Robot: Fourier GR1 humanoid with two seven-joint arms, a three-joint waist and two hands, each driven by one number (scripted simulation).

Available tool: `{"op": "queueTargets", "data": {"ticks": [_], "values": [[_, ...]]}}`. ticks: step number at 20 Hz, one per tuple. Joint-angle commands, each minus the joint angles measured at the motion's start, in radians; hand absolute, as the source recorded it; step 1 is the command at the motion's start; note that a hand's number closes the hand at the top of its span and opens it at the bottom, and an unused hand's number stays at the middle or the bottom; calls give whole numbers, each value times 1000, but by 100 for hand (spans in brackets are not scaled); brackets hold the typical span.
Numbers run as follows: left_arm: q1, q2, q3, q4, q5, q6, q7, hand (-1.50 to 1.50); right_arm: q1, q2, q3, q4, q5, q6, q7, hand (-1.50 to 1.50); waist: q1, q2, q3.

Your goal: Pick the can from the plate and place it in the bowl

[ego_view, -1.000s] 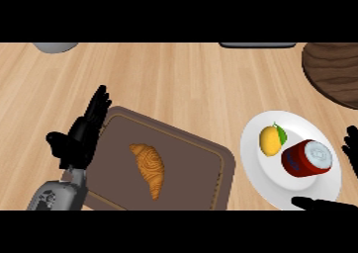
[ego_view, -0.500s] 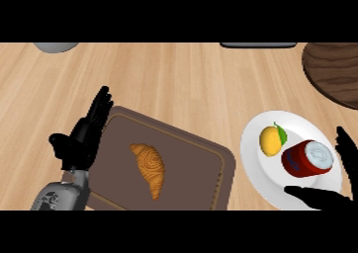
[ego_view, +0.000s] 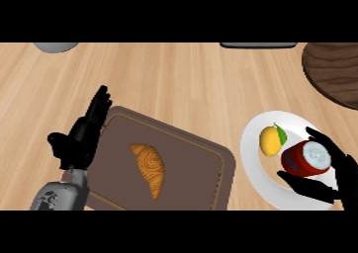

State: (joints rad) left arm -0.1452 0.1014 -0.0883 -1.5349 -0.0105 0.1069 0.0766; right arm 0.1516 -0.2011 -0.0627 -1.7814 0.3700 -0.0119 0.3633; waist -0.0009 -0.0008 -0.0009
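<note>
The left hand [ego_view: 78,141] shows at the far left, open, its fingers straight and pointing up the counter and its thumb spread out to the side. Its grey forearm [ego_view: 59,195] comes in from the lower edge below it. Far above this hand, at the top edge, sits part of a grey object [ego_view: 56,46].

Just right of the left hand, touching or nearly touching its fingers, lies a brown cutting board [ego_view: 197,163] set at a slant, with a croissant [ego_view: 151,168] on it.

Further right, between the board and the right hand, is a white plate [ego_view: 256,163]. A yellow fruit with a green leaf [ego_view: 270,141] lies on it, just left of the can [ego_view: 306,158]. The red can sits tilted on the plate's right part.

The right hand [ego_view: 350,173] enters from the lower right and curls round the can, fingers along its right side and thumb under its lower edge.

Well above the right hand, at the top right, is the dark wooden bowl [ego_view: 336,71]. A flat dark item [ego_view: 258,45] lies left of it.
</note>
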Motion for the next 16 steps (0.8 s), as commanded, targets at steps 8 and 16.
{"op": "queueTargets", "data": {"ticks": [8,16], "values": [[-2,25,42,-52,13,-32,68,0,19,-4,82,39,89,37,-163,150,-1,0,1],[3,-9,0,-8,-6,-19,4,0,4,-413,160,58,-189,641,-712,150,11,2,10]]}}
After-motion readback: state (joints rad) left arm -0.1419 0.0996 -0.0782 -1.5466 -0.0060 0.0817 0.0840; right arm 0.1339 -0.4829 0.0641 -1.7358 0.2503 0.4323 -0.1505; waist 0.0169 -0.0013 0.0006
